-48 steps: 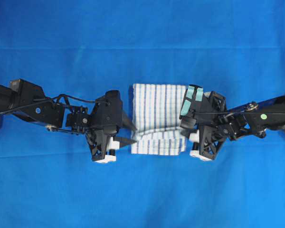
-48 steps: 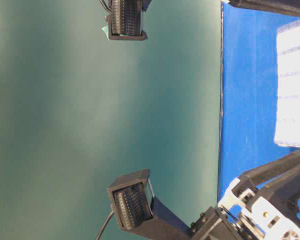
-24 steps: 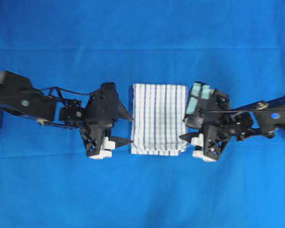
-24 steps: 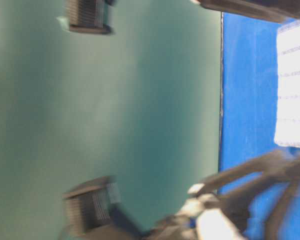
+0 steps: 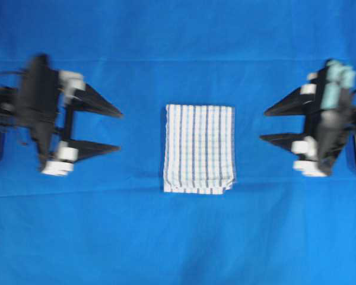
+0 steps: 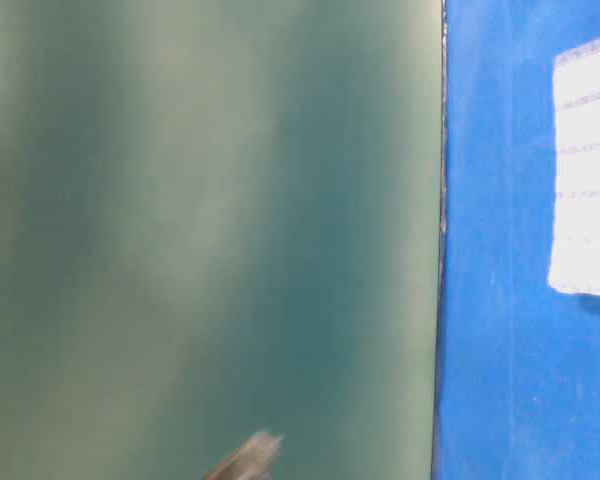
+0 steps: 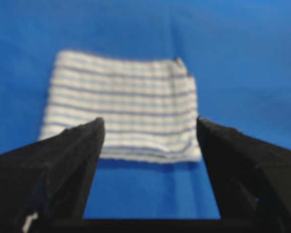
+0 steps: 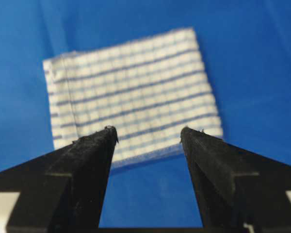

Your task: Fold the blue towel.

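The table's plain blue cloth lies smooth, and on it, midway between the side edges, rests the blue-striped white towel, folded into a neat rectangle.

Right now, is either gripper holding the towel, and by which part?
Nothing is held. The left gripper and right gripper are open, apart from the folded blue-striped white towel.

A plain solid-blue cloth covers the whole table, faintly creased, with a fold line crossing toward twelve o'clock. In the table-level view a blurred green backdrop fills the nine o'clock side.
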